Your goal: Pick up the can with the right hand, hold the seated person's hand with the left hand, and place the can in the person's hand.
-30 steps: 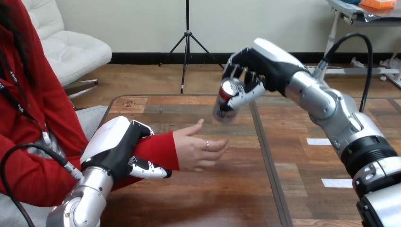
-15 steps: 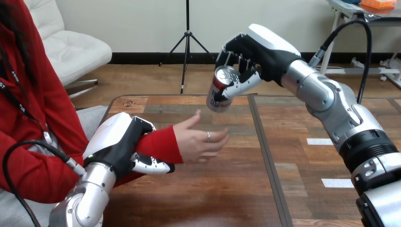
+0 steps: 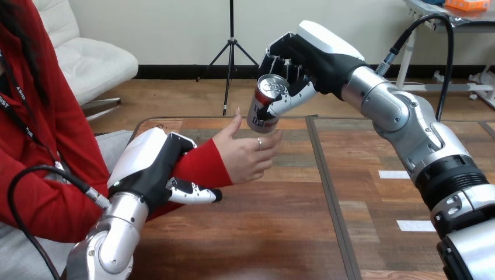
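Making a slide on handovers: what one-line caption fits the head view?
The robot's right hand holds a can over the person's open hand while its left hand grips their forearm.

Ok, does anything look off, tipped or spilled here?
Nothing is spilled or damaged. The can is tilted, but it sits in the right robot hand, in the air close over the person's hand, which fits a handover rather than a mishap.

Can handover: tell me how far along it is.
Done: the right hand has the can gripped and clear of the table; the left hand is curled round the person's sleeved forearm. In hand: the can hangs at the person's hand, open beneath it. Left: seat it in the palm and release.
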